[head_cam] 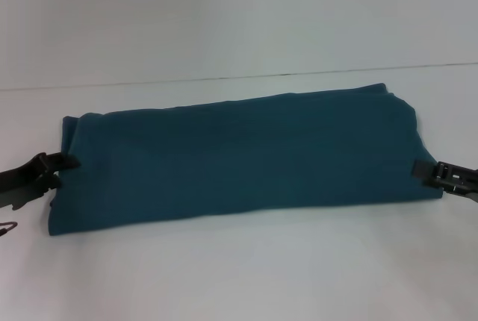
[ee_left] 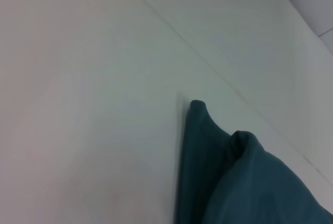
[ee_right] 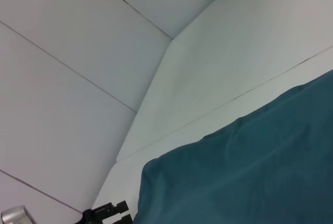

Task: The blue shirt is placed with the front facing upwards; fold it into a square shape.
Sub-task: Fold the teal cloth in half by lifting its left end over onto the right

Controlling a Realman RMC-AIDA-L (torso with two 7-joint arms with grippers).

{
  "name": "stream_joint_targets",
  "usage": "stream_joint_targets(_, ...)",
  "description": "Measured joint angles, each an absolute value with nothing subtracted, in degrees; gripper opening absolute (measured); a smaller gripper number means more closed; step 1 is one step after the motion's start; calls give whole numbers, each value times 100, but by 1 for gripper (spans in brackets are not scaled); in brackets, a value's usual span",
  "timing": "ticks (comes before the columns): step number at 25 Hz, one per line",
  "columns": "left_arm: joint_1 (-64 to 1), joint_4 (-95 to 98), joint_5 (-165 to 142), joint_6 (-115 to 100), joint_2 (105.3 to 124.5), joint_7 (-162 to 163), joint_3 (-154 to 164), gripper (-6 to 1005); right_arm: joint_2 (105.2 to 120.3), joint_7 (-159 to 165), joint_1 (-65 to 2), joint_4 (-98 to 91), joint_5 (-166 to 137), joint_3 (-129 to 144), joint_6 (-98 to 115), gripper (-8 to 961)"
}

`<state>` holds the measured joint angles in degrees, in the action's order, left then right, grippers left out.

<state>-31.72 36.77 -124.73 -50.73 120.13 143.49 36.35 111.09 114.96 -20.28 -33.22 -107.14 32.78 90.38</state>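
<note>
A: What lies around the two grippers?

B: Very little. There is one shirt (head_cam: 239,157), folded into a long band on the white table (head_cam: 239,269). Only plain teal cloth shows; no print or collar is visible. The band lies between the grippers, with one short end at each of them. Behind it a thin seam line crosses the table.

A: Where is the left gripper (head_cam: 66,161)?

B: It is at the left end of the band, low on the table. Its dark tips touch the edge of the cloth. I cannot tell whether they are spread or pinching the cloth there.

A: And the right gripper (head_cam: 420,168)?

B: It is at the right end, and its tip shows at the cloth edge. Here also I cannot tell whether it holds the cloth, only touches it or stays clear of it.

A: Does something stand in the way?

B: No thing lies on the band or beside the arms. Only a small hook-like piece (head_cam: 7,228) shows at the picture edge, under the left arm; what it is, I cannot tell.

A: What do the wrist views add?

B: The left wrist view shows a corner of the shirt (ee_left: 208,146) standing up in a point, with a second fold of cloth bulging next to it. The head view shows this too. The right wrist view shows the cloth (ee_right: 250,172) lying smooth, and far off the other arm's dark gripper (ee_right: 106,212) at the opposite end.

A: So the count?

B: One shirt, two grippers, one table.
</note>
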Motion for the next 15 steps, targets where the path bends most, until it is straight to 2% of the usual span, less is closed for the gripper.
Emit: stream_joint_targets(15, -3195, 3667, -12548, -5038, 12014, 14287, 3664, 581, 11109, 11496, -2015, -3326, -10714, 3260, 9029, 915)
